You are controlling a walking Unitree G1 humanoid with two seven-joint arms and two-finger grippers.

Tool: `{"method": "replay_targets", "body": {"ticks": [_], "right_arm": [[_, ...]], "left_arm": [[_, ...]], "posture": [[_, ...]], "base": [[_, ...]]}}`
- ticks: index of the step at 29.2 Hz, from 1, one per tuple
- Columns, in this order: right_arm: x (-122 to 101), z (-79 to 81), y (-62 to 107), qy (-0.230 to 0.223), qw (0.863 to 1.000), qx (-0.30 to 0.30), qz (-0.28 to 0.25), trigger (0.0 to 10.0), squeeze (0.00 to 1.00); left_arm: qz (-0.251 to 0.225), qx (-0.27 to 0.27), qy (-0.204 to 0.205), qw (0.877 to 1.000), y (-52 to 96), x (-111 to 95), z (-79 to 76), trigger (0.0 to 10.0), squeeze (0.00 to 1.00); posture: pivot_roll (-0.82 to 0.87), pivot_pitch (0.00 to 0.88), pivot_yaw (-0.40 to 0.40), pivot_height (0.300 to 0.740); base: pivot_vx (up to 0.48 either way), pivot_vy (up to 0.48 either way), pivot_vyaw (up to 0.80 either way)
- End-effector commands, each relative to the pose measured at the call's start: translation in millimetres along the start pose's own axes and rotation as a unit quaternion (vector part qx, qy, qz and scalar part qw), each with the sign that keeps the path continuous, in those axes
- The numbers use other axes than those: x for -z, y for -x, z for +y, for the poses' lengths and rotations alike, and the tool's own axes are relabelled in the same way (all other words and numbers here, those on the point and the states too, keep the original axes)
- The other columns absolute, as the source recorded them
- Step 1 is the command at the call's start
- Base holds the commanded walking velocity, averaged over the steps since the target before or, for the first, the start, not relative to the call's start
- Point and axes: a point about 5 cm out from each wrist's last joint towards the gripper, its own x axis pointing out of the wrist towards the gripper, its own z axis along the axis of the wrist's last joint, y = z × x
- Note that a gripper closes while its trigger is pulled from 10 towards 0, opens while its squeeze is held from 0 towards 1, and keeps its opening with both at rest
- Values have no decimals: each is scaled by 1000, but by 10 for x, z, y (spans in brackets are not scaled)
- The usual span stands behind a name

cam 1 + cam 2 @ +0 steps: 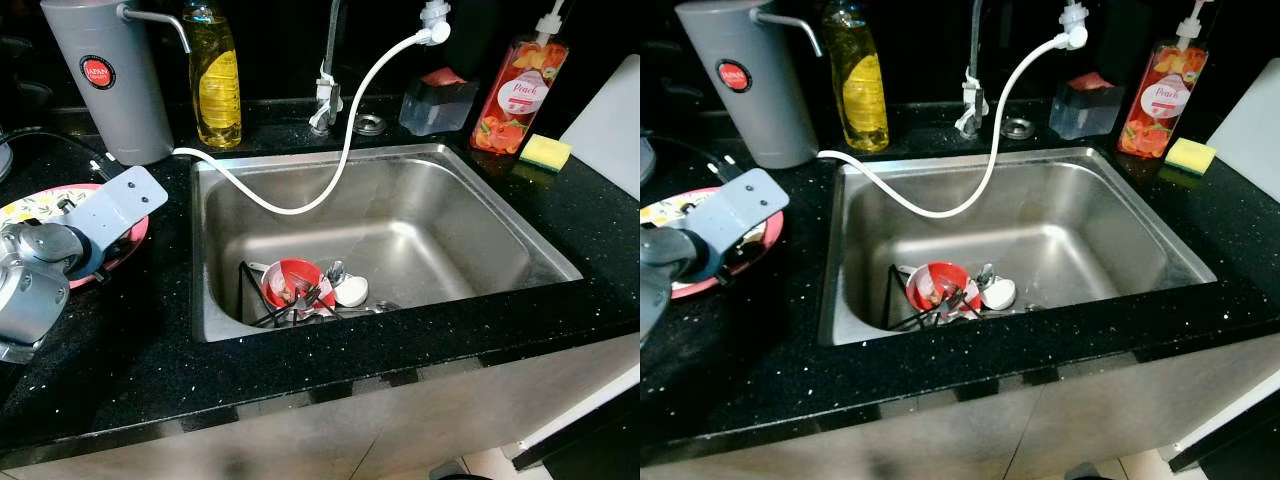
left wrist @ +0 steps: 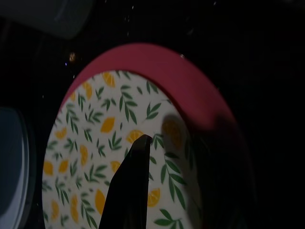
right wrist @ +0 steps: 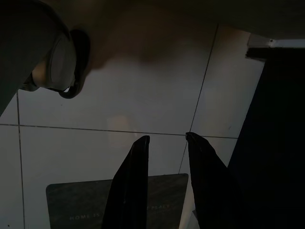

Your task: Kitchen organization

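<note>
A plate with a pink rim and a lemon-and-leaf pattern lies on the black counter left of the sink. My left arm reaches over it, and the left gripper sits on the plate's patterned face near its rim. In the steel sink a red bowl, a white cup-like piece and some cutlery lie piled at the near left corner. My right gripper hangs open above floor tiles, holding nothing.
Along the back stand a grey water dispenser, a yellow soap bottle, the faucet, a clear holder and a peach soap bottle. A white hose droops into the sink. A yellow sponge lies at the right.
</note>
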Motion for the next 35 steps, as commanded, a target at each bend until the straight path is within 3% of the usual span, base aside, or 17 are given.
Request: {"method": "replay_targets", "body": {"ticks": [1, 9, 14, 15, 16, 18, 19, 20, 21, 22, 24, 25, 26, 29, 30, 32, 35], "right_arm": [[31, -7, 4, 0, 1000, 1, 7, 10000, 0], [47, -18, 7, -3, 1000, 3, 8, 10000, 0], [247, -127, 40, -106, 991, 50, 66, 10000, 0], [329, -201, 61, -196, 974, 79, 87, 10000, 0], [387, -245, 78, -258, 956, 98, 100, 10000, 0], [510, -349, 123, -376, 908, 140, 119, 10000, 0], [563, -410, 147, -417, 885, 165, 123, 10000, 0], [563, -410, 147, -417, 885, 165, 123, 10000, 0], [600, -450, 165, -443, 869, 181, 125, 10000, 0], [674, -612, 219, -511, 820, 233, 114, 10000, 0], [801, -1024, 379, -626, 702, 333, 65, 10000, 0], [818, -1211, 455, -645, 670, 366, 42, 10000, 0], [818, -1211, 455, -645, 670, 366, 42, 10000, 0], [686, -1826, 705, -624, 643, 443, -30, 10000, 0], [686, -1826, 705, -624, 643, 443, -30, 10000, 0], [275, -2488, 1059, -584, 612, 517, -127, 10000, 0], [-15, -2788, 1288, -564, 592, 544, -190, 10000, 0]], "left_arm": [[20, 30, 20, 999, -69, 75, -93, 10000, 0], [49, 18, 27, 998, -110, 161, -90, 10000, 0], [55, 16, 20, 998, -135, 173, -127, 8706, 0], [54, 16, 19, 998, -137, 166, -125, 6118, 0], [54, 15, 18, 998, -137, 162, -123, 6118, 0], [53, 15, 18, 998, -140, 155, -117, 1490, 0], [53, 15, 15, 998, -142, 153, -118, 1490, 0], [53, 15, 15, 998, -142, 153, -118, 1490, 0], [53, 16, 13, 998, -143, 151, -118, 1490, 0], [52, 16, 11, 998, -145, 149, -122, 0, 0], [50, 19, 7, 999, -148, 148, -136, 0, 0], [49, 23, 4, 999, -147, 147, -145, 0, 0], [49, 23, 4, 999, -147, 147, -145, 0, 0], [46, 26, -2, 999, -145, 140, -152, 0, 0], [46, 26, -2, 999, -145, 140, -152, 0, 0], [43, 23, -2, 999, -140, 131, -142, 0, 0], [42, 23, -2, 999, -140, 127, -137, 0, 0]], "posture": [[86, 0, -38, 740], [85, 0, -37, 740], [81, 0, -34, 740], [79, 0, -32, 740], [79, 0, -32, 740], [76, 0, -30, 740], [76, 0, -30, 740], [76, 0, -30, 740], [76, 0, -30, 740], [73, 0, -29, 740], [73, 0, -29, 740], [73, 0, -29, 740], [73, 0, -29, 740], [69, 0, -23, 740], [69, 0, -23, 740], [70, 0, -24, 740], [64, 0, -23, 740]], "base": [[0, 0, 0], [0, 0, 0], [0, 0, 0], [0, 0, 0], [0, 0, 0], [0, 0, 0], [0, 0, 0], [0, 0, 0], [0, 0, 0], [0, 0, 0], [0, 0, 0], [0, 0, 0], [0, 0, 0], [0, 0, 0], [0, 0, 0], [0, 0, 0], [0, 0, 0]]}}
